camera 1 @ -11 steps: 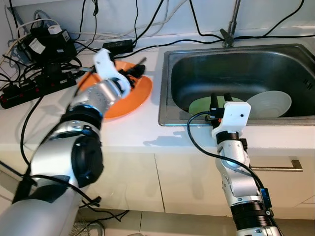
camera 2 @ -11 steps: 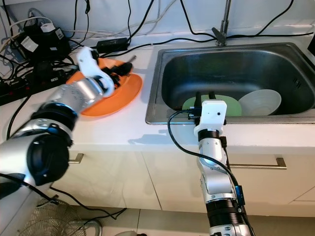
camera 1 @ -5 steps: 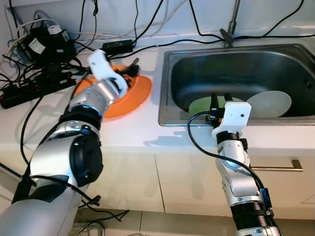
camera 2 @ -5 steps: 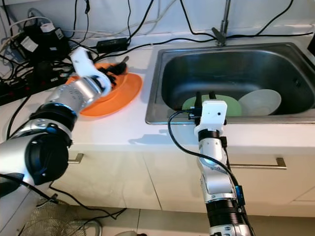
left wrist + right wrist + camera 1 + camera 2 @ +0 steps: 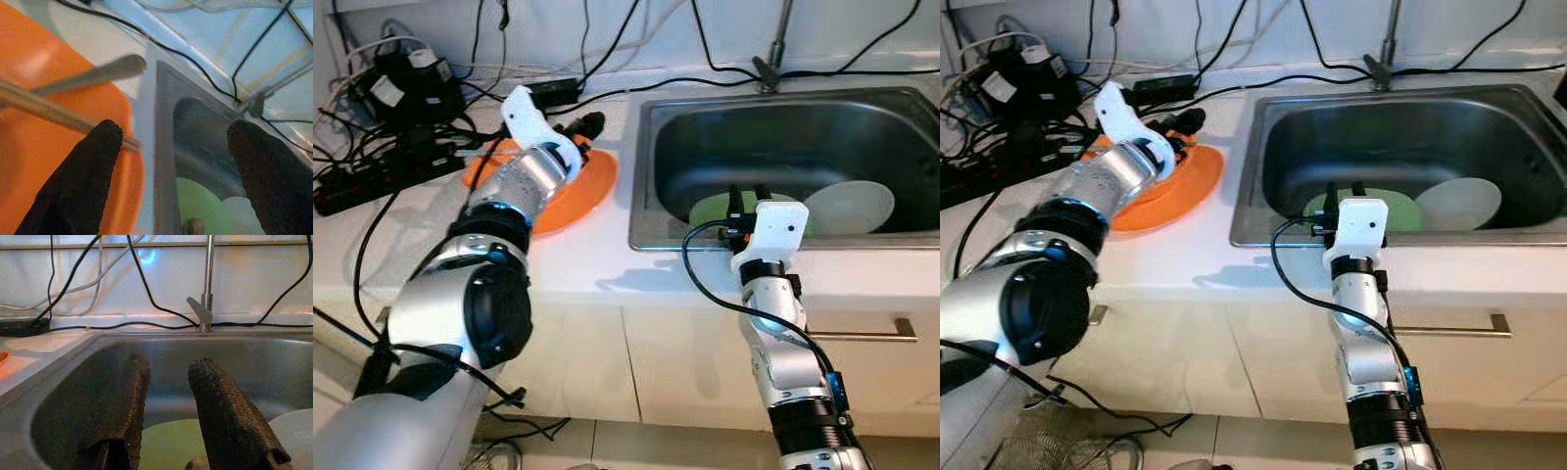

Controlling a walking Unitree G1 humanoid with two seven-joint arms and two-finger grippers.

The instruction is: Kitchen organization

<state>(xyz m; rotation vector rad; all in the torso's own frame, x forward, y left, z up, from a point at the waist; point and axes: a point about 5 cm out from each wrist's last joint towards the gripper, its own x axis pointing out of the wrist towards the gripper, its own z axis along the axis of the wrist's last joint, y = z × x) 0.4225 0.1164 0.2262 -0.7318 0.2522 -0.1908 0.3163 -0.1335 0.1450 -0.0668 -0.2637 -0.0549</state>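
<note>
While cables (image 5: 401, 147) crowd the orange plate (image 5: 570, 191), both grippers' jaws stand released, the right gripper (image 5: 168, 423) over the sink (image 5: 651, 211).

Two silver, ribbed metal arms with bulky black elbow joints carry white plastic wrist housings; the right housing (image 5: 781, 227) has a black cable looping at nine o'clock; textured black rubber fingers (image 5: 222, 416).

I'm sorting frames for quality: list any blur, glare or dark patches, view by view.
Left wrist view: the utensils on the orange plate are soft and streaked, and the black fingers are out of focus. Right wrist view: glare on the wall, dim sink. Eye views: sharp, evenly lit, with soft arm shadows on the counter.
</note>
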